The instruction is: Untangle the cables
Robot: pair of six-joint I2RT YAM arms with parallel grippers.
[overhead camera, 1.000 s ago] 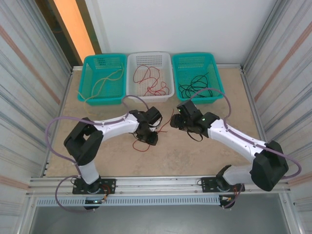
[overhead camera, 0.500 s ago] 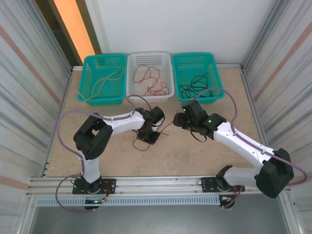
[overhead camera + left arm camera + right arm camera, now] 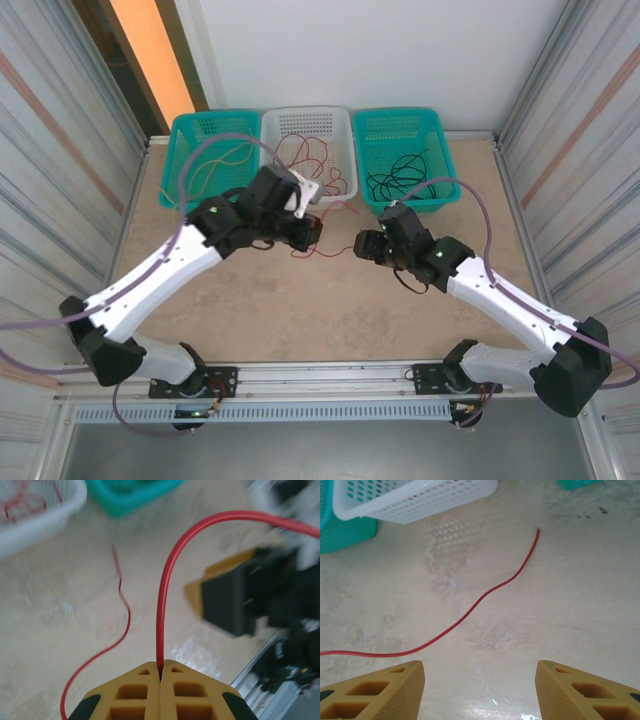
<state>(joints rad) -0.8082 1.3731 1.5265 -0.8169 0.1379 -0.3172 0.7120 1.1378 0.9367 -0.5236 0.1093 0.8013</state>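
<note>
beige table (image 3: 300,300) before baskets (image 3: 305,111); left tool (image 3: 160,667) tight on red cable (image 3: 165,590), right tool (image 3: 480,667) agape

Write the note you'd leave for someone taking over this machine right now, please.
Left gripper: shut on a red cable; its tail trails on the table.
Right gripper: open, empty, well above the table, that cable's end ahead of it.
Done: yellow cable in left teal basket, red cables in white basket, black cables in right teal basket.
Left: the held red cable, probably bound for the white basket.
</note>
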